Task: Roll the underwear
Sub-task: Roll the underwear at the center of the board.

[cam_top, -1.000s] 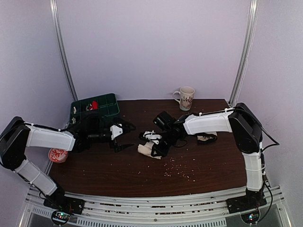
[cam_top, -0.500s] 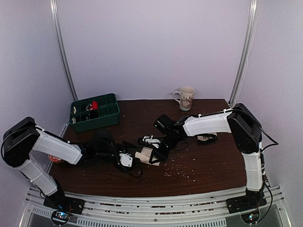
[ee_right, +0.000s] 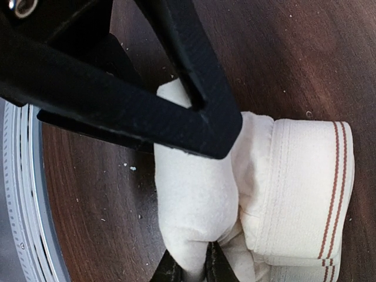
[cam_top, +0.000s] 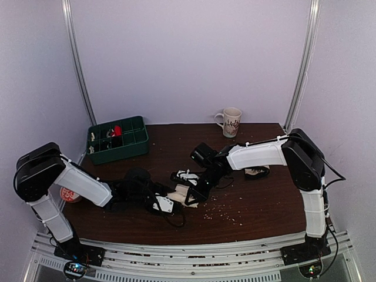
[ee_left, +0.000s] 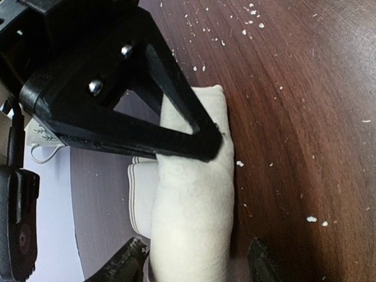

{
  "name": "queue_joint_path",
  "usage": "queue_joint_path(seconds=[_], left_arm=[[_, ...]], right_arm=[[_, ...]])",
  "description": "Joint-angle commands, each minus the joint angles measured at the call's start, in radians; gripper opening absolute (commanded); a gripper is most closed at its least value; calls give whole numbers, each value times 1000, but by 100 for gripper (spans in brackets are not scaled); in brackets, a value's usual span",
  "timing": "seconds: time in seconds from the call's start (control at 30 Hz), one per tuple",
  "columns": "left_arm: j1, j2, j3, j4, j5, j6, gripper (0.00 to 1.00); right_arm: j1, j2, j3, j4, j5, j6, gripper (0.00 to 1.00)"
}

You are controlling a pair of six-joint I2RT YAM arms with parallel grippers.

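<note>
The underwear (cam_top: 181, 192) is a cream roll on the dark wooden table (cam_top: 258, 200), near the middle. In the left wrist view the roll (ee_left: 194, 200) lies between my left gripper's (ee_left: 194, 264) open fingers, with a gap on the right side. My left gripper (cam_top: 170, 205) reaches it low from the left. My right gripper (ee_right: 194, 267) is shut on a fold at the end of the underwear (ee_right: 194, 194), whose striped waistband (ee_right: 305, 188) is wrapped beside it. In the top view my right gripper (cam_top: 195, 192) comes in from the right.
A green compartment bin (cam_top: 117, 138) stands at the back left and a mug (cam_top: 230, 121) at the back. A red-and-white round thing (cam_top: 69, 194) lies at the left edge. A dark item (cam_top: 257, 172) lies under the right arm. Crumbs (cam_top: 220, 211) are scattered in front.
My left arm swung from near the green bin forward and right to the roll, and its jaws narrowed around it. My right gripper kept its hold and barely moved.
</note>
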Motion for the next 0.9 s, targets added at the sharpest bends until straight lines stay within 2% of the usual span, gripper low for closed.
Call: queue_joint_path(seconds=[0.0,0.17,0.33,0.4,0.53,0.63,0.77,0.87], left_arm=[[-16,29,32,44,-31,-2,62],[-25,69,69,15,-71,-16,60],[-27,95,94,-19,-82,-20,36],[-27,96,103,-44,-75,-21,33],[-28,98,139,-131,-51,-35,15],[-28,107,189,-245,-14,-62,0],[-27,149,289,-421,37,-121,0],[-24,184,353,-537,78,-163,0]], right_arm=[[22,98,-59,-173,65,-2,12],[22,99,-60,-174,65,-5,12],[21,98,-59,-177,80,-6,12],[22,92,-59,-174,87,-3,12],[18,65,-68,-157,132,15,13],[14,4,-98,-113,180,43,23],[14,-150,-209,4,285,104,44],[13,-265,-288,69,389,157,50]])
